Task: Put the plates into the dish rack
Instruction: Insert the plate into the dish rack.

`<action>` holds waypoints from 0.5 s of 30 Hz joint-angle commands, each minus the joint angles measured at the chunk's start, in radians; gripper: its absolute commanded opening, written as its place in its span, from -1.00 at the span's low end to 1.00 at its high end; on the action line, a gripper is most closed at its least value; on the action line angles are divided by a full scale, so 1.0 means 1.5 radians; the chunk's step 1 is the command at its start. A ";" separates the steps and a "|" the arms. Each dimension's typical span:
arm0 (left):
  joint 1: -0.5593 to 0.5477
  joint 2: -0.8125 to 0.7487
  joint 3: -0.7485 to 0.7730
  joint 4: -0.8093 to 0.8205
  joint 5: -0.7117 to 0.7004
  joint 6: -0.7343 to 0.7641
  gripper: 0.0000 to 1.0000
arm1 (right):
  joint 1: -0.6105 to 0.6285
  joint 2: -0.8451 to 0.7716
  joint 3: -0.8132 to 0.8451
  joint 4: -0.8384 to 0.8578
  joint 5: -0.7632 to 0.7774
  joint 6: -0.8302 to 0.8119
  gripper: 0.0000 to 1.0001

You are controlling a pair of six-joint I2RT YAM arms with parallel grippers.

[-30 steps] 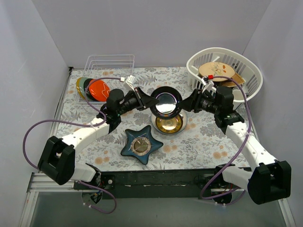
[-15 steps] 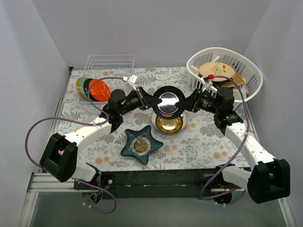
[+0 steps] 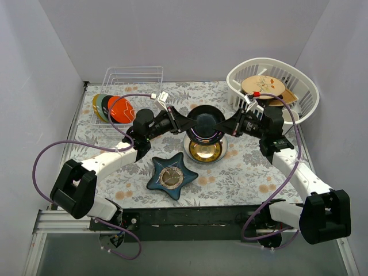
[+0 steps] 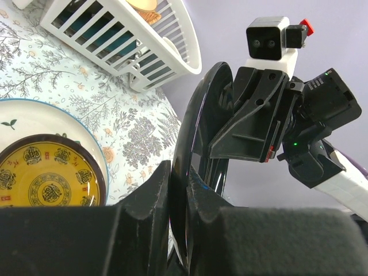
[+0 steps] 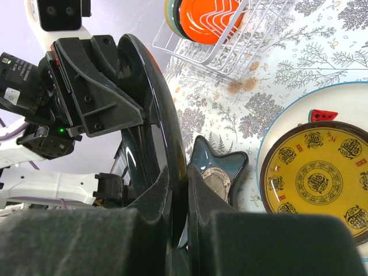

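Joining the left fingers' (image 4: 146, 201) pinch, right fingers (image 5: 155, 201) have clamped the black plate (image 3: 206, 121).

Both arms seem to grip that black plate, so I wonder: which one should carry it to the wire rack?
Left, probably. The dish rack stands at the far left, on the side of the left gripper, while the right gripper would have to reach all the way across. Both pinch the black plate.
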State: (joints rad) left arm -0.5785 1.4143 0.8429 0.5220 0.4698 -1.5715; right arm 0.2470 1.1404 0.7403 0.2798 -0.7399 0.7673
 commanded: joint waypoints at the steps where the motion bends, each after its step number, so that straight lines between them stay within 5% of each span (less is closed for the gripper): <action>1: -0.008 -0.016 0.020 0.015 -0.001 -0.024 -0.83 | 0.005 0.008 0.011 0.048 -0.041 -0.026 -0.97; 5: -0.007 -0.022 0.018 0.005 -0.006 -0.018 -0.46 | 0.004 0.006 0.031 0.035 -0.037 -0.029 -0.97; 15: -0.007 -0.054 0.038 -0.065 -0.037 0.018 0.09 | 0.005 -0.015 0.047 -0.018 -0.003 -0.051 -0.97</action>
State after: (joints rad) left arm -0.5850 1.4048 0.8539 0.4770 0.4488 -1.5810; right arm 0.2508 1.1526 0.7540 0.2722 -0.7620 0.7212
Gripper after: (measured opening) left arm 0.491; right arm 0.124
